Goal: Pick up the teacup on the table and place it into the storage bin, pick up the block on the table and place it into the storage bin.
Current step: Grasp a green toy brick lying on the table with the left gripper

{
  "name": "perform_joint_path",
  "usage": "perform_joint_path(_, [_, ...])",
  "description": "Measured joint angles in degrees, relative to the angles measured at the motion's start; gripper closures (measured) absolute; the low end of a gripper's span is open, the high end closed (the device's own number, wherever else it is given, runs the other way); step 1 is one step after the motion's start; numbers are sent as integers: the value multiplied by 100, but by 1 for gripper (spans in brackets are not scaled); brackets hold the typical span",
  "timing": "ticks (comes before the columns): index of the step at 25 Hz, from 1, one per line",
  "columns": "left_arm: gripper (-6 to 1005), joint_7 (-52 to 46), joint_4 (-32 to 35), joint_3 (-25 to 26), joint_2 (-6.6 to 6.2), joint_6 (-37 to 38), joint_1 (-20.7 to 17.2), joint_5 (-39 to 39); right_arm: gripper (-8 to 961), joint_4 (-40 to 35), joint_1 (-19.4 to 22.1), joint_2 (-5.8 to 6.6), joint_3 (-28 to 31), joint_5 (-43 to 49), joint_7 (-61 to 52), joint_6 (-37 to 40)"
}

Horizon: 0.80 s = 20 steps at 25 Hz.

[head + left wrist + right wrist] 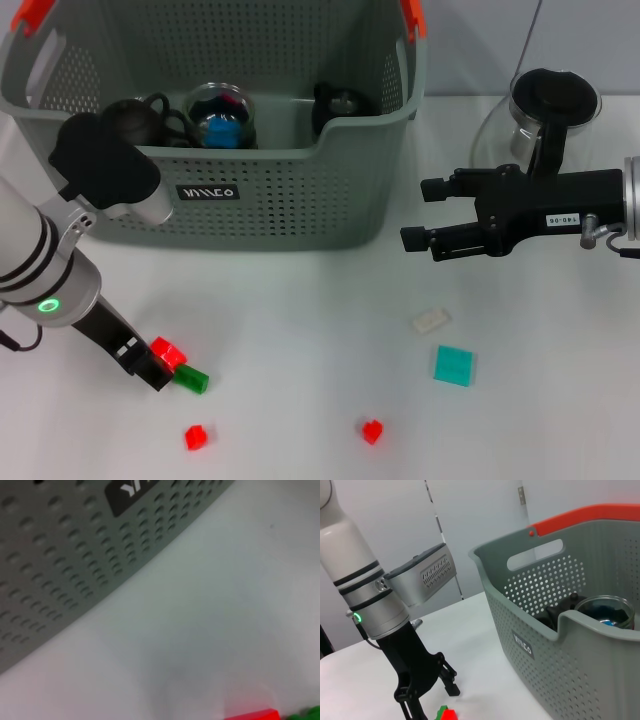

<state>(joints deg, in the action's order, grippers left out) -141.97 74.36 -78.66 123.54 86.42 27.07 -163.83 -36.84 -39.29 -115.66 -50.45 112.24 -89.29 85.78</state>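
Note:
The grey-green storage bin (300,200) stands at the back of the table. Inside it are a glass teacup (222,115) with something blue in it and two black pots. My left gripper (155,372) is down at the table in front of the bin, open, its fingers (451,684) spread beside a red block (168,352) and a green block (190,379) that touch each other. The left wrist view shows the bin wall (60,555) and the edge of that red block (255,715). My right gripper (415,214) hovers open and empty, right of the bin.
More blocks lie on the white table: a red one (195,437), another red one (372,431), a teal square (454,365) and a cream piece (431,320). A glass pot with a black lid (545,110) stands at the back right, behind my right arm.

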Motion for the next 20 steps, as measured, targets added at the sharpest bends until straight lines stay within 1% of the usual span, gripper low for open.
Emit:
perform_joint_path(10, [172, 16, -46, -11, 3, -28, 0, 0, 42, 2, 6, 0, 0, 0, 0, -10])
perform_joint_path(15, [367, 18, -49, -9, 3, -60, 0, 0, 41, 2, 9, 0, 0, 0, 0, -16])
perform_joint_path(20, [369, 20, -61, -9, 4, -65, 0, 0, 41, 2, 9, 0, 0, 0, 0, -17])
